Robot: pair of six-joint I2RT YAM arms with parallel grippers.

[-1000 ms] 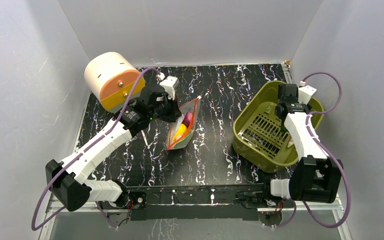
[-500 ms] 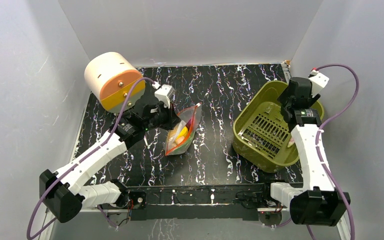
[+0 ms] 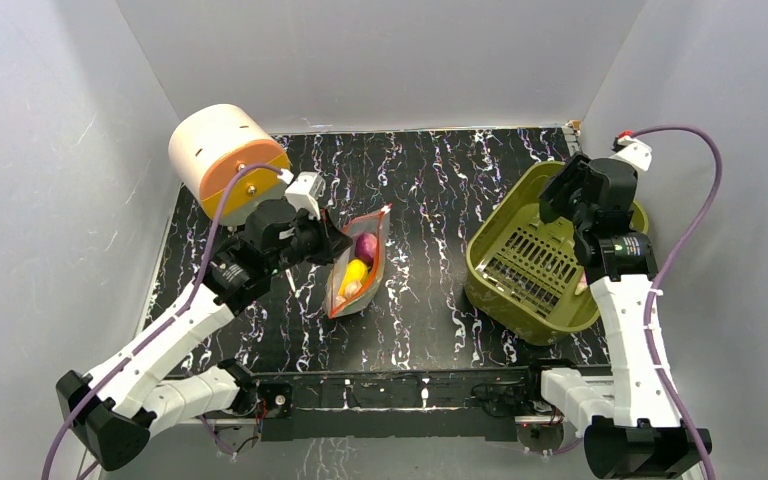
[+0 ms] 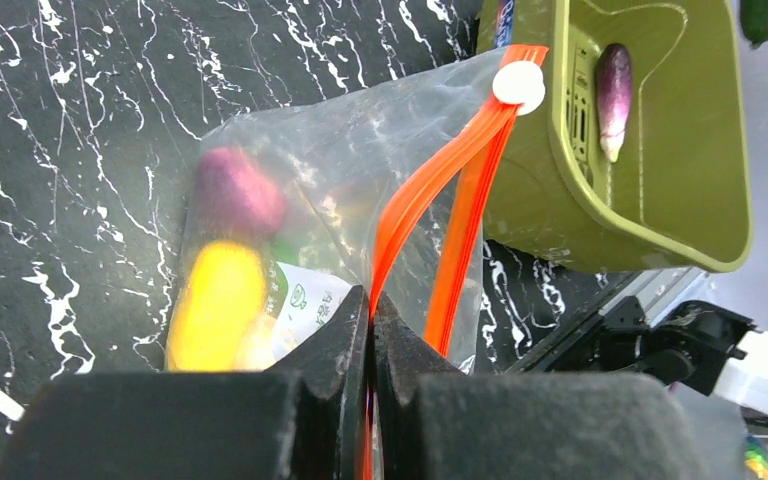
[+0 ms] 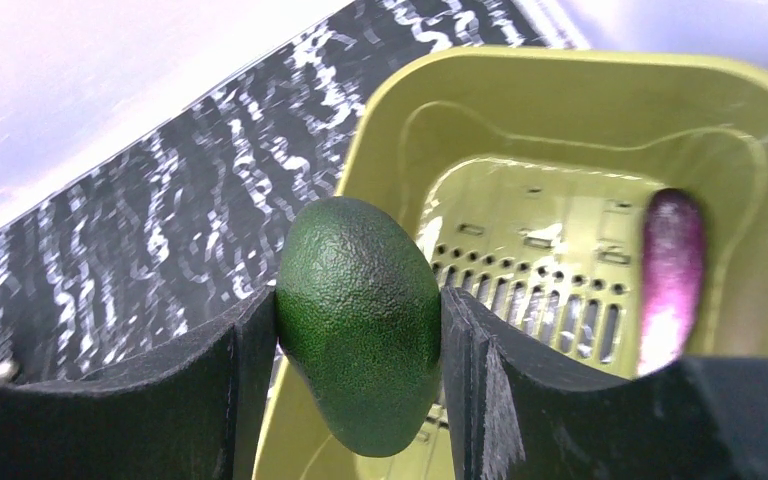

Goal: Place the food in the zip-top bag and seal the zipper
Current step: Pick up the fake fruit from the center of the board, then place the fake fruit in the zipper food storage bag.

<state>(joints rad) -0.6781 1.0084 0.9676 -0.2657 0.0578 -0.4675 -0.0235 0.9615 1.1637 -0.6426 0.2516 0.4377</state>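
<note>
White walls (image 3: 380,60) enclosed a black table (image 3: 430,190) veined with white streaks, and both arms reached out over it from its near edge. At left centre the left gripper (image 4: 370,325) was pinched fully closed on the zipper (image 4: 430,190), its jaws meeting on one side of the orange-red strip near the bag's corner. From that pinch the strip ran away in two parted lines to a white slider (image 4: 518,84) at the far end, so the mouth stood open. The zip-top bag (image 3: 358,268) was held up over the table by the gripper, with a yellow oval (image 4: 218,305) and a pink-purple round piece (image 4: 240,190) showing through its clear plastic. Behind the left arm, at the back left corner, sat a cream and orange drum-shaped object (image 3: 225,160). Across the table the right gripper (image 5: 358,305) was raised above the olive-green basket (image 3: 482,262), its jaws clamped on either side of the green piece (image 5: 360,345), a pebbled avocado-like lump. Below it the dark purple eggplant (image 5: 670,270) lay on the basket's slotted floor against one wall. Basket and bag stood well apart, with bare marbled table between them.
</note>
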